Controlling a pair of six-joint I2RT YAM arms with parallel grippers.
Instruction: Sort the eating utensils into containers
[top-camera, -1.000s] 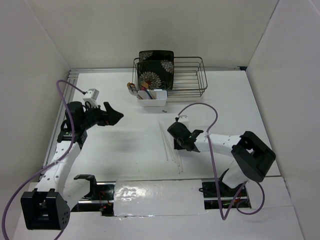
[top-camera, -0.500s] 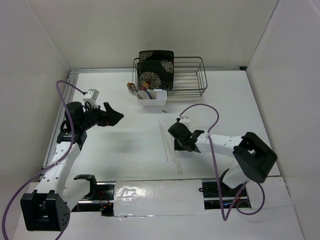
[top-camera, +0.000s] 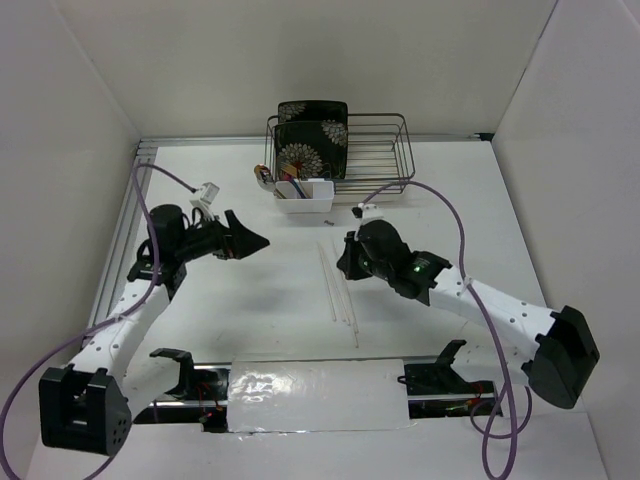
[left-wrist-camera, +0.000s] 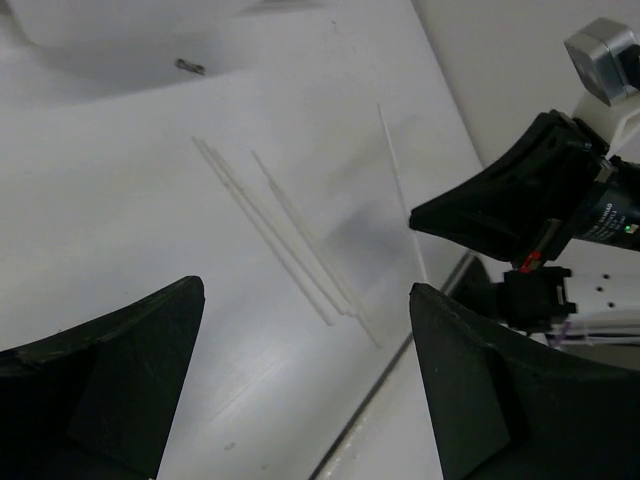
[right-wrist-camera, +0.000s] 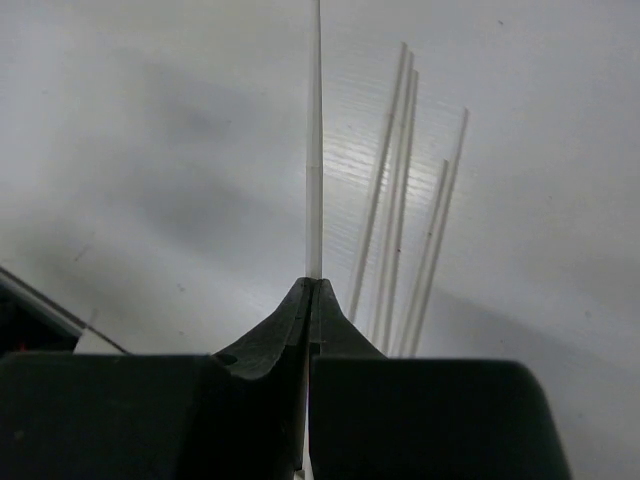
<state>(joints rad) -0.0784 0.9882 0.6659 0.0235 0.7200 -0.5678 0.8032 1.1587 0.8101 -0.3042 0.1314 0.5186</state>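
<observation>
My right gripper (top-camera: 349, 264) is shut on one thin pale chopstick (right-wrist-camera: 314, 150), which sticks straight out past the fingertips and hangs above the table. The left wrist view shows the same chopstick (left-wrist-camera: 395, 170) crossing the right gripper's black tip. Several more chopsticks (top-camera: 336, 285) lie loose and roughly parallel on the table below and beside it, also visible as chopsticks (right-wrist-camera: 400, 210) in the right wrist view. The white caddy (top-camera: 304, 207) stands at the back with utensil handles sticking up in it. My left gripper (top-camera: 262, 242) is open and empty, left of the chopsticks (left-wrist-camera: 270, 235).
A dark wire rack (top-camera: 378, 160) stands behind the caddy and holds two black floral plates (top-camera: 312, 135). A small dark bit (top-camera: 328, 221) lies on the table in front of the caddy. White walls close in the table on three sides.
The right gripper closed on a chopstick and lifted it away from the pile toward the back. The left arm swung right, toward the middle of the table, still open.
</observation>
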